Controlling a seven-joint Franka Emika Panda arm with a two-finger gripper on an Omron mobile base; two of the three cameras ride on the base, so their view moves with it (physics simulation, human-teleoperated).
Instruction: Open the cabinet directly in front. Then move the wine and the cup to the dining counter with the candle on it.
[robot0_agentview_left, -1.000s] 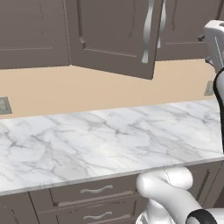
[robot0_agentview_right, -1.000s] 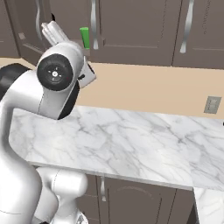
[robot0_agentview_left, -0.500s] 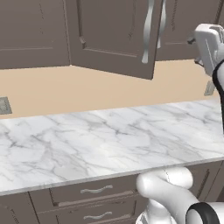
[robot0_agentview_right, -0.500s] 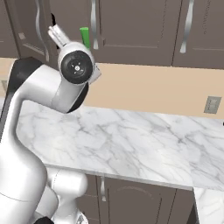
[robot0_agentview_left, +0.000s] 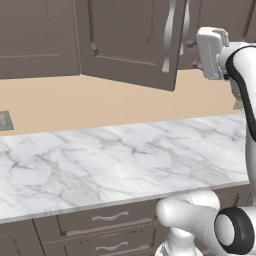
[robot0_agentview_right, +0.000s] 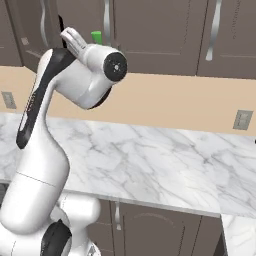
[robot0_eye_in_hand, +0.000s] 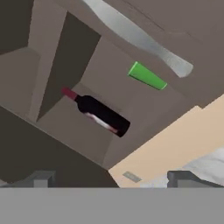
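The cabinet (robot0_agentview_left: 130, 45) has its left door swung out towards me, its long silver handle (robot0_agentview_left: 169, 35) on the free edge. Inside it, in the hand view, the wine (robot0_eye_in_hand: 98, 113) stands on the shelf as a dark bottle with a red neck. The green cup (robot0_eye_in_hand: 146, 75) stands apart from it, farther along the same shelf, partly behind the other door's edge. The cup (robot0_agentview_right: 96, 37) also peeks past my hand. My gripper (robot0_eye_in_hand: 112, 178) is open and empty, raised in front of the opening, short of both. The dining counter and candle are out of view.
A long marble worktop (robot0_agentview_left: 115, 160) runs below the cabinet, with a beige backsplash (robot0_agentview_right: 190, 105) and wall outlets (robot0_agentview_right: 242, 119). Drawers with short handles (robot0_agentview_left: 110, 217) sit under it. More shut wall cabinets (robot0_agentview_right: 220, 35) stand to the right.
My hand has swung up and in towards the open cabinet. It moved left in the left base view and right in the right base view. The jaws stayed open.
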